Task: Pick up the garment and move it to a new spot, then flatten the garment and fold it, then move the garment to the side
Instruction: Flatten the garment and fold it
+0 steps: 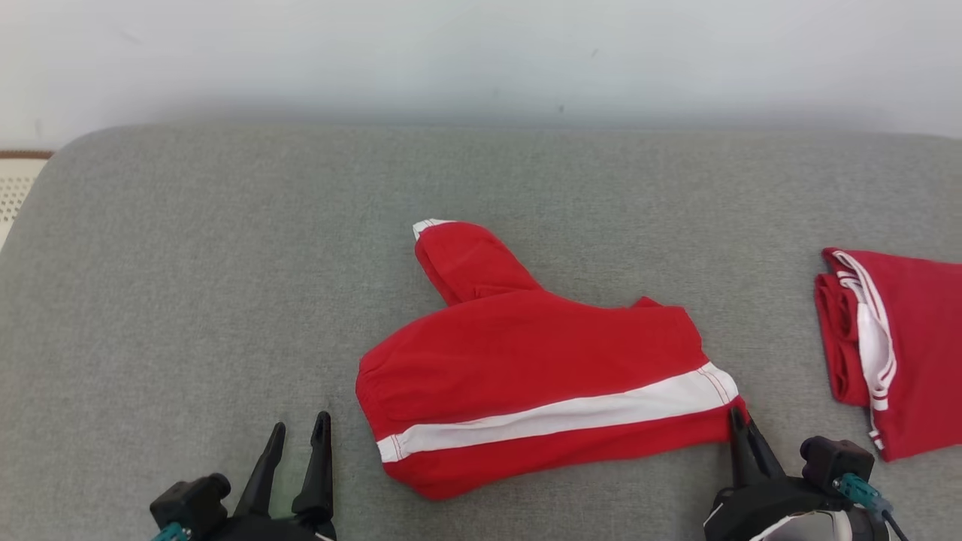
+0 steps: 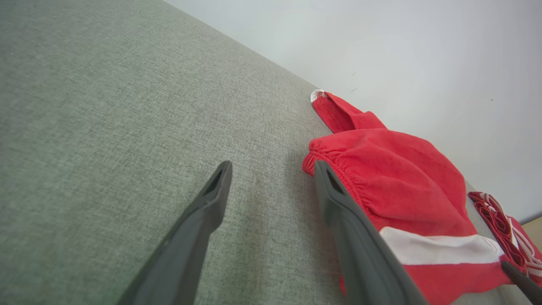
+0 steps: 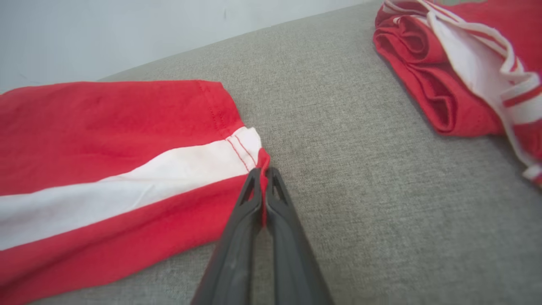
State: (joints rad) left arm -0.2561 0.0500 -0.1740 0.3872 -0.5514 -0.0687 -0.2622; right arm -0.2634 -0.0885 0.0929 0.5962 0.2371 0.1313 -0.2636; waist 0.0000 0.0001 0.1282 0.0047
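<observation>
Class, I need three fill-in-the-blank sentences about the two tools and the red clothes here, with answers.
1. The right tool is ____ on the edge of the striped garment.
2. The left tool has its jaws ____.
3. The folded garment lies to the robot's ____.
Missing words: shut; open; right.

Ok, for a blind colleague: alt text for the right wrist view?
The right gripper is shut on a corner of the red garment with a white stripe, on a grey cushion. A folded garment lies apart, upper right.
</observation>
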